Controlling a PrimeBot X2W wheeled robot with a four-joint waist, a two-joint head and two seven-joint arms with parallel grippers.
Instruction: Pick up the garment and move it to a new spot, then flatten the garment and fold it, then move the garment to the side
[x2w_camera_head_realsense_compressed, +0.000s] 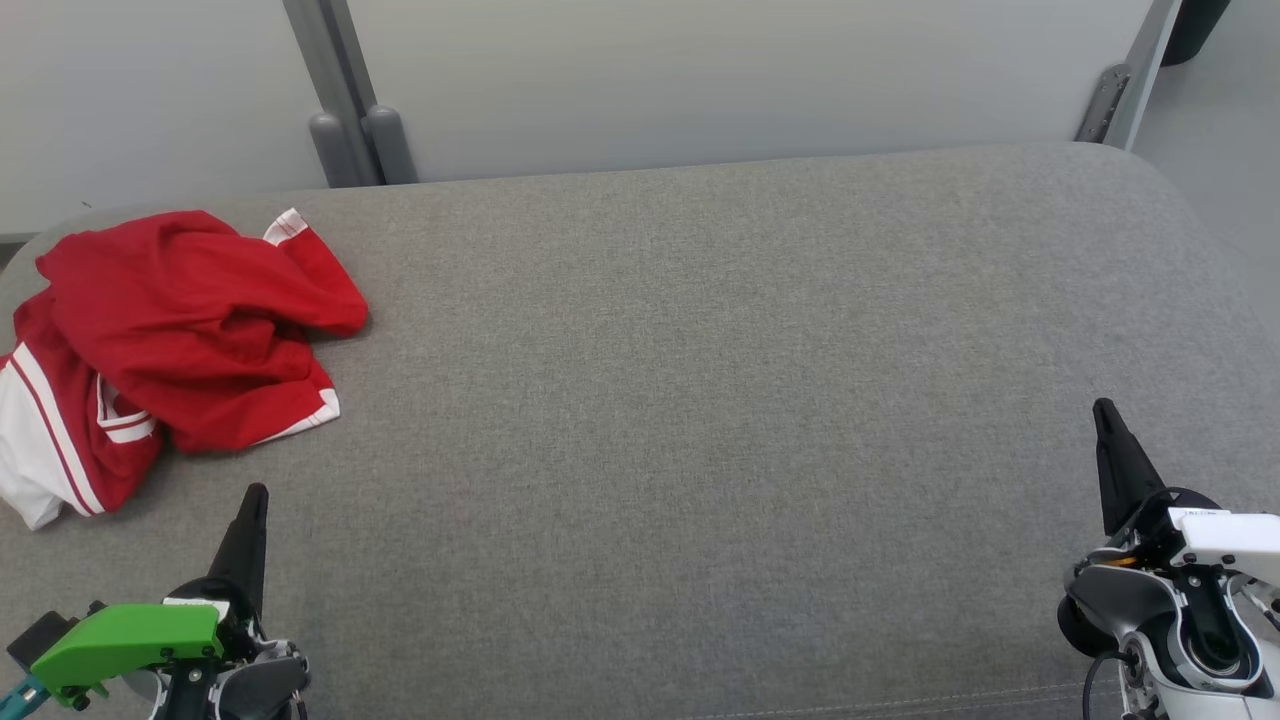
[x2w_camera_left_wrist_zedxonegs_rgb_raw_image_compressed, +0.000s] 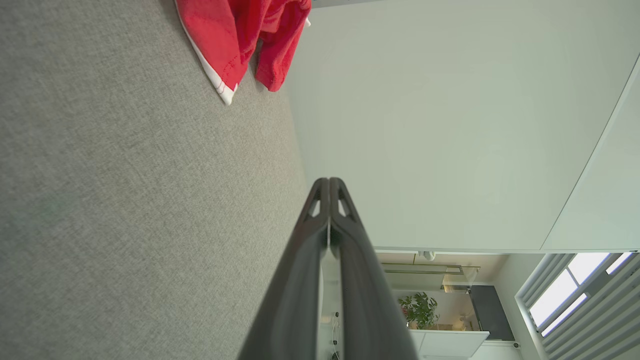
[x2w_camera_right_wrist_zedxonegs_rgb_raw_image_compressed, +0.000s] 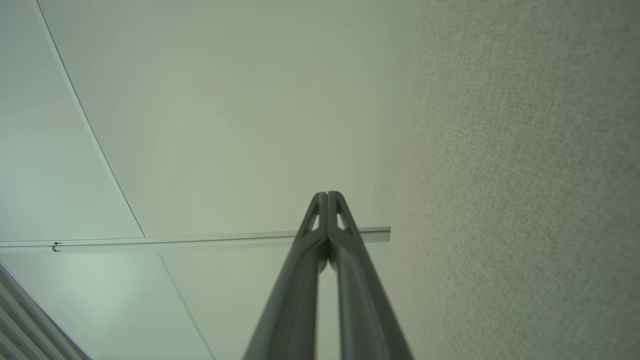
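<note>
2 closed tools (x2w_camera_head_realsense_compressed: 256, 492) (x2w_camera_head_realsense_compressed: 1103, 410), 1 garment (x2w_camera_head_realsense_compressed: 170, 330)

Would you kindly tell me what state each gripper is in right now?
Left gripper: shut, holding nothing.
Right gripper: shut, holding nothing.

Grey fabric surface (x2w_camera_head_realsense_compressed: 700, 400), pale wall (x2w_camera_head_realsense_compressed: 700, 80) behind.

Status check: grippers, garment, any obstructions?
Both shut, empty: left gripper close to garment, right gripper far across. Red-and-white garment crumpled at left end of grey cushion, untouched. Bare cushion between it and left gripper.
</note>
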